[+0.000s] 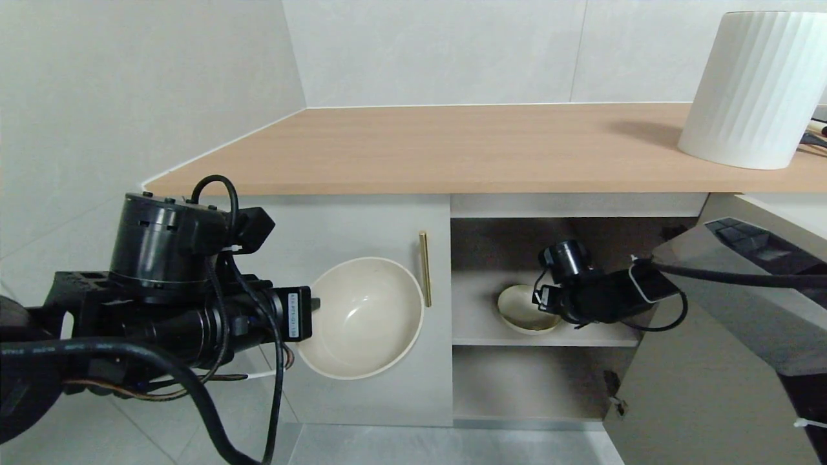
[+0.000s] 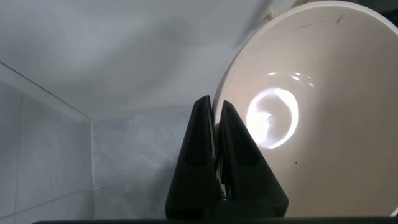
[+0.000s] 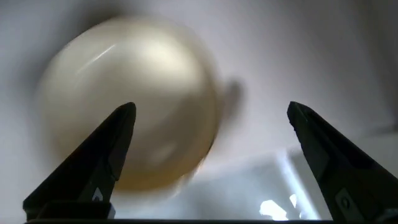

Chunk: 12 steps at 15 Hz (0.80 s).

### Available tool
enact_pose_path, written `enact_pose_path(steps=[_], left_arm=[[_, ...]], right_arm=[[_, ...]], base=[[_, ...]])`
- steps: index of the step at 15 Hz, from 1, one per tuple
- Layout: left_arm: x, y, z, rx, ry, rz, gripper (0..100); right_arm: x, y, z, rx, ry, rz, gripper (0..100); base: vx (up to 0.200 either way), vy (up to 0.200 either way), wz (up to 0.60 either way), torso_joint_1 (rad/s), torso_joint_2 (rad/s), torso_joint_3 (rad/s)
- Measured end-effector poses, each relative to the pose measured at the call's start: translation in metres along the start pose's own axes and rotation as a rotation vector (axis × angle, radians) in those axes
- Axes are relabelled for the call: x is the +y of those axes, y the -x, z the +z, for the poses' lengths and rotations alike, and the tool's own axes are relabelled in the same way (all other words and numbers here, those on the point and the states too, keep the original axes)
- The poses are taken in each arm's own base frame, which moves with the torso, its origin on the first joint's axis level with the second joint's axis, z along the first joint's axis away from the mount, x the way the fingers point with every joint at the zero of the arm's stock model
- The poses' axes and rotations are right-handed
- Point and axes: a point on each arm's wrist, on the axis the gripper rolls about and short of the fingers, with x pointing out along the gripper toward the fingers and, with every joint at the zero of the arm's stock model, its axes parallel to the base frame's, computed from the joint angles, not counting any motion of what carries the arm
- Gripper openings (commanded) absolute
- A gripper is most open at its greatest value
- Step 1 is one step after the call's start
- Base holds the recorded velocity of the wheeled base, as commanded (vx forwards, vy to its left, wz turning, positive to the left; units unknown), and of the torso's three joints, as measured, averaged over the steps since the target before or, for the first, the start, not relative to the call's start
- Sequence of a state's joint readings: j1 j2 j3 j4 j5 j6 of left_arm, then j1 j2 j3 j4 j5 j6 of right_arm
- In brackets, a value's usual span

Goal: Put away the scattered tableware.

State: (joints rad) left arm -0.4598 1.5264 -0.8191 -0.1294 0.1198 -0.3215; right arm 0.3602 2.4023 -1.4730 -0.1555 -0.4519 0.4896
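1. The right hand [image 3: 210,109] is spread wide, its two dark fingers [image 3: 93,168] well apart.
2. A blurred cream bowl [image 3: 149,87] lies beyond on a pale shelf [image 3: 280,50], partly hidden by one finger.

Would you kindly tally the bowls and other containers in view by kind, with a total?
Bowls: 2, the large bowl in the left gripper and the small bowl on the cabinet shelf
Containers: 1, the white ribbed container
Total: 3
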Motion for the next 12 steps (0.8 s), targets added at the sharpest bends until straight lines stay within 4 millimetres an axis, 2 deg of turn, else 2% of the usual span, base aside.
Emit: enact_pose_path(steps=[2,5,8,10,12], left_arm=[[-0.004,-0.004,-0.005,0.028,-0.018,-0.012,0],[-0.012,-0.018,-0.023,0.109,-0.107,-0.028,0],[-0.026,-0.034,-0.035,0.156,-0.151,-0.056,0],[-0.038,-0.047,-0.042,0.160,-0.176,-0.083,0],[-0.048,-0.055,-0.051,0.181,-0.199,-0.104,0]], right_arm=[[0.000,0.040,0.006,0.051,0.009,0.114,100],[-0.006,0.127,0.021,0.117,0.039,0.325,100],[-0.012,0.206,0.018,0.158,0.128,0.485,100],[-0.009,0.235,0.006,0.153,0.205,0.553,100],[-0.004,0.246,-0.007,0.166,0.269,0.583,100]], base=[[0.000,0.000,0.00,0.000,0.00,0.000],[0.000,0.000,0.00,0.000,0.00,0.000],[0.000,0.000,0.00,0.000,0.00,0.000],[0.000,0.000,0.00,0.000,0.00,0.000],[0.000,0.000,0.00,0.000,0.00,0.000]])
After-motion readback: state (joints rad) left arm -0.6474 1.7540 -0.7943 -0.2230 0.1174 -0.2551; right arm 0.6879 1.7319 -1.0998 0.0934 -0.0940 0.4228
